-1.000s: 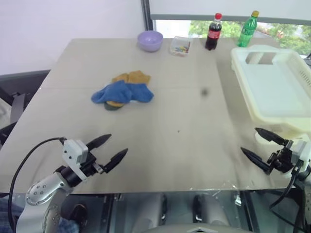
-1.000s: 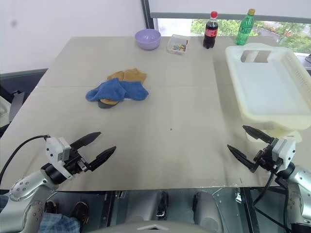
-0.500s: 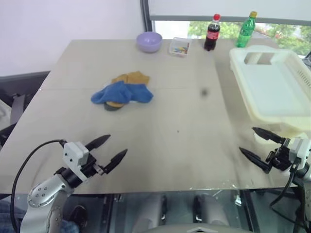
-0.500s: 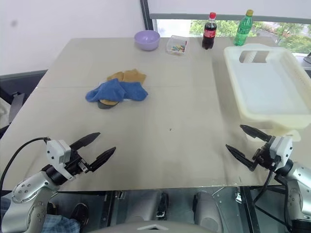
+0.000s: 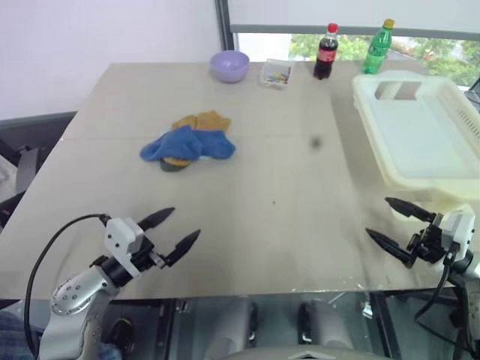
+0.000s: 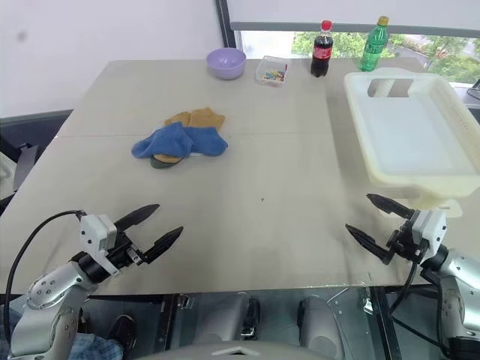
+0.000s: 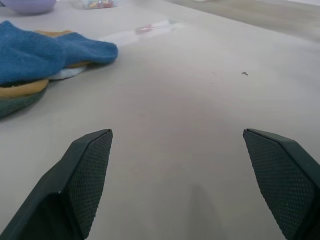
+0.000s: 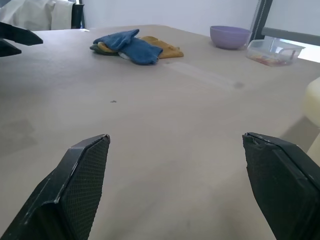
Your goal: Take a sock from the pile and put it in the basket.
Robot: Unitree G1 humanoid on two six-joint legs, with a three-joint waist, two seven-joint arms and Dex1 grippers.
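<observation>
Hidden/cut off: basket (image 6: pixel 409 135) right edge runs out of the left eye view; its far end has the cut-out handle hole. Pile (image 6: pixel 180 141) stacked, so the lower socks are mostly covered; just a dark sole edge and a tan strip peek from under the blue ones. Contents of the small clear box (image 6: pixel 271 69) are too small to name, just coloured bits.
Worktop: beige worktop (image 6: pixel 262 225), matte, a faint seam across it level with the pile, a small dark speck near centre. Near edge sits just under both tools.
Room: plain pale wall on the left, window behind the far edge with green foliage outside, dark vertical frame post between wall and window.
Far edge items: lilac bowl (image 6: pixel 226 61), clear box just beside it, cola bottle (image 6: pixel 321 48) with red cap, green bottle (image 6: pixel 374 43) with yellow cap, all upright in a rough row.
Pile location: left of centre on the worktop, well apart from both tools and from the basket; blue socks in front, mustard-tan ones behind.
Basket location: right side of the worktop, empty inside, near corner close to the right tool.
Left tool (image 6: pixel 154 229): jaws spread wide, holding nothing, hovering over the near-left edge, pointing in toward the middle.
Right tool (image 6: pixel 370 219): jaws spread wide, holding nothing, over the near-right edge just beside the basket's near corner, not touching it.
</observation>
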